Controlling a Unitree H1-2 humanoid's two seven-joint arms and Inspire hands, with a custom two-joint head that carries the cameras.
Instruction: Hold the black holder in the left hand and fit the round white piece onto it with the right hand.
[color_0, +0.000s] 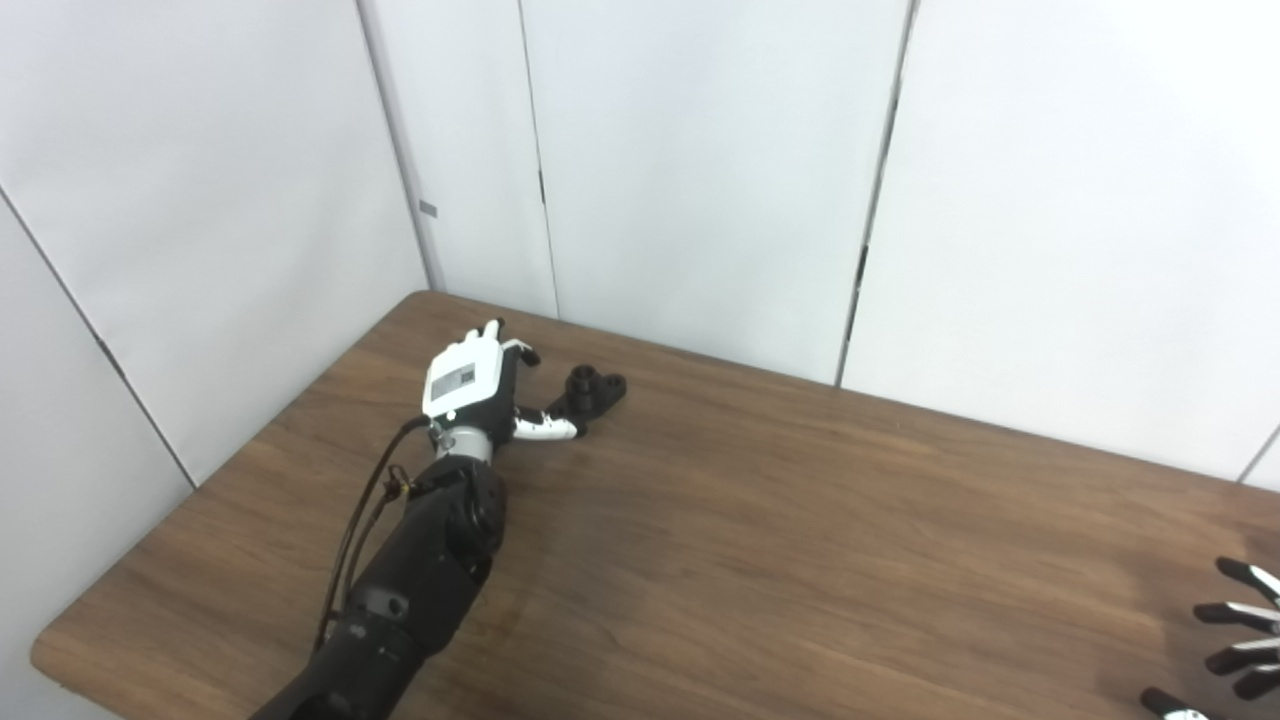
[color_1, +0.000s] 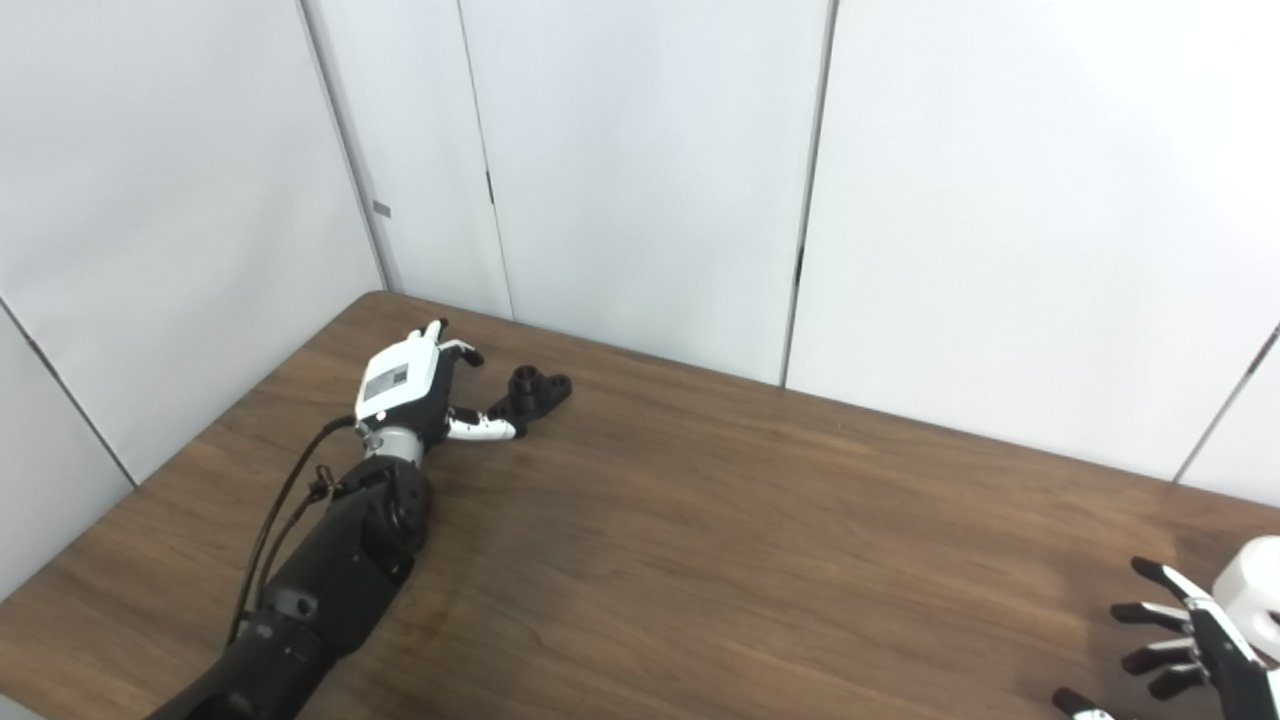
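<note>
Black-and-white left robot hand (color_0: 470, 385): reaches to the far left corner of the surface, white back plate upward, fingers spread apart and holding nothing; its thumb (color_0: 545, 428) points toward the holder.
Left arm: dark, comes in from the bottom left edge and lies low over the wood, with a thin black cable looping beside the wrist.
Black holder (color_0: 592, 390): lies on the surface just beside the left robot hand, on its right, close to the thumb tip; whether the two touch cannot be told. It shows a raised round socket and a flat lobed base.
Right robot hand (color_1: 1185, 640): at the bottom right corner, partly cut by the picture edge, dark fingers fanned out and apart, closed on nothing.
Round white piece (color_1: 1252, 585): stands on the surface at the right edge, seen only in the right eye view, just beyond the right robot hand's fingers; part of it is cut by the edge, and contact cannot be told.
Holder and white piece: well apart, at opposite ends of the surface.
Surface (color_0: 760, 540): dark brown wood-grain tabletop, rounded near-left corner.
Surroundings: white wall panels (color_0: 700, 150) with dark seams stand close behind the far edge and along the left side.
</note>
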